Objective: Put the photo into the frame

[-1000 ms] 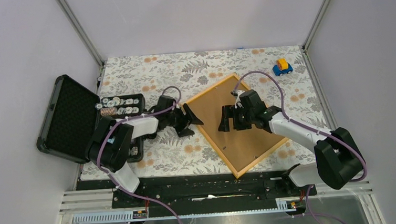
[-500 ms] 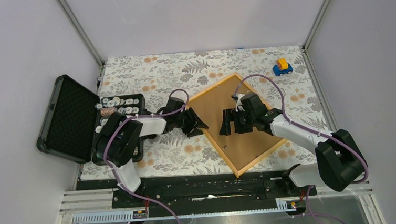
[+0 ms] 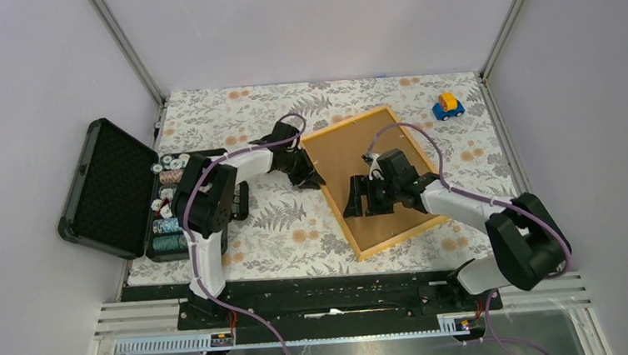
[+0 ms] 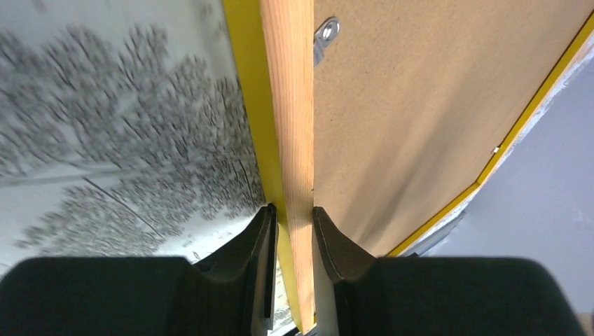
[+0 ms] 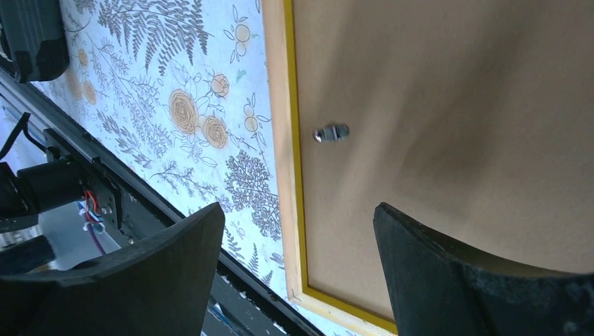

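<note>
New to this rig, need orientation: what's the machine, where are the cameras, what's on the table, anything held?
Two robot arms are bolted side by side at the near edge. One camera looks down from above; two sit on the wrists. On the floral cloth lies the frame, face down, brown backing board up. The left fingers pinch its wooden edge; the right fingers hover open above the backing. At left is an open black case of chips, far right a toy car. No photo shows.

light: bright, even | shadows: soft | blur: tablecloth (image 4: 105,140) in left wrist view
</note>
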Robot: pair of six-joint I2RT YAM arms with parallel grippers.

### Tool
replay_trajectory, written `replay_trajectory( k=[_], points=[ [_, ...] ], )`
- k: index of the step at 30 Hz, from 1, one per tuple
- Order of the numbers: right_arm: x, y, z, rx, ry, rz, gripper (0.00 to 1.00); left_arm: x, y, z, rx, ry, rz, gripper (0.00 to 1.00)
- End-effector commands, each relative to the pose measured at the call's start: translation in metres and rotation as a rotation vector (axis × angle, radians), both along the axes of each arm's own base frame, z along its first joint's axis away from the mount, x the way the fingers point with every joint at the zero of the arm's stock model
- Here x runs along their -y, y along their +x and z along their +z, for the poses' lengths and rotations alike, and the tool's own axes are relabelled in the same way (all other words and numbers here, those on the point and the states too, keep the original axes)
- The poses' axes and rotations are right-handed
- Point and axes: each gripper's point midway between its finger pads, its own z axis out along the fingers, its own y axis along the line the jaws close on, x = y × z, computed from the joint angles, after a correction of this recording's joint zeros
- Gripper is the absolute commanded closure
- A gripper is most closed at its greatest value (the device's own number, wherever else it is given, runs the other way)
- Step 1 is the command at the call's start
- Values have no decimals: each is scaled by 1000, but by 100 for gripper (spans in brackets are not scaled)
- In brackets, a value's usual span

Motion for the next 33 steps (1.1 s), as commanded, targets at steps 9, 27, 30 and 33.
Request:
replay_trajectory(
  k=[9, 27, 30, 33],
  points=[
    [-56, 40, -5, -41, 63, 73, 16, -53, 7, -50, -35, 203, -67, 100],
    [-59, 1, -42, -162, 10, 117, 16, -52, 4, -56, -95, 74, 2, 100],
    [-55, -7, -41, -161, 9, 113, 16, -54, 5, -55, -89, 80, 8, 100],
    [-49, -11, -40, -147, -5, 99, 16, -55, 5, -55, -88, 85, 8, 100]
  ],
)
